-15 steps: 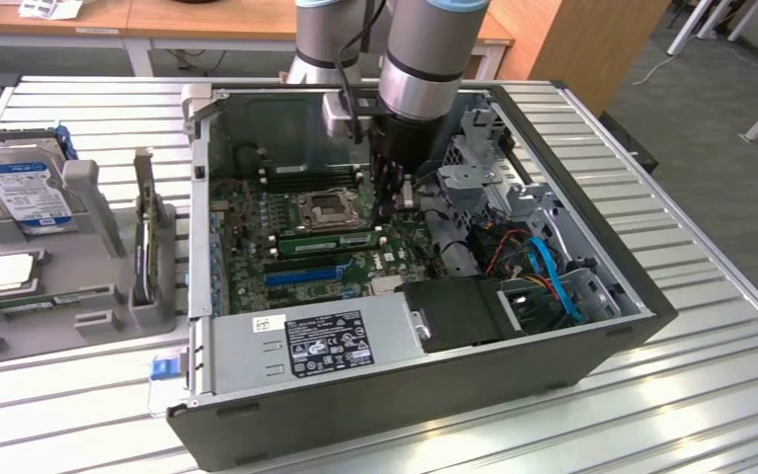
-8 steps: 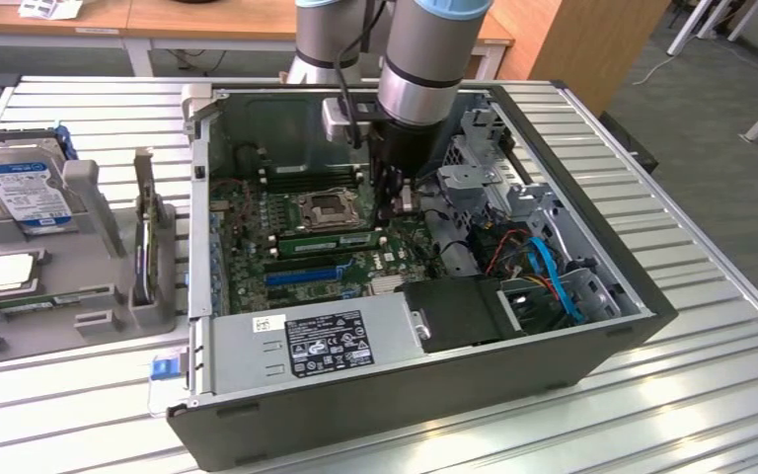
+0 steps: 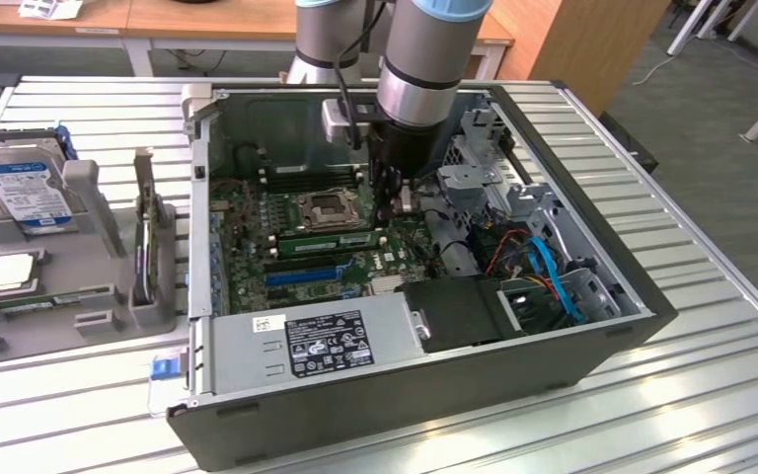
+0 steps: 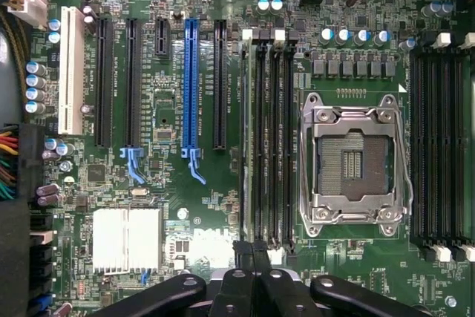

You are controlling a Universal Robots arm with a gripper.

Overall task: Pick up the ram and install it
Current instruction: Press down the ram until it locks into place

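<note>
A grey holder (image 3: 90, 197) sits on the slatted metal desk (image 3: 695, 326) at the exterior view's left. It carries a silver hard drive (image 3: 24, 183) with a blue label standing in its far slot. A square processor chip (image 3: 8, 274) lies flat in a recess nearer the camera.

To the right of the holder, an open computer case (image 3: 485, 380) lies on its side. At its near edge sits the power supply (image 3: 313, 341) with a black-and-white label. Beyond that the motherboard (image 3: 241, 247) fills the floor of the case, with the empty processor socket (image 3: 327, 209) toward the far side.

The ram (image 3: 333, 240) stands on edge in a memory slot just on the near side of that socket. It shows as a thin green stick running left to right.

The gripper (image 3: 399, 202) hangs from the arm over the right end of the ram with its jaws clenched together and nothing between them. Whether it touches the stick cannot be told.

Farther right are metal drive brackets and a bundle of blue cables (image 3: 557, 281).
</note>
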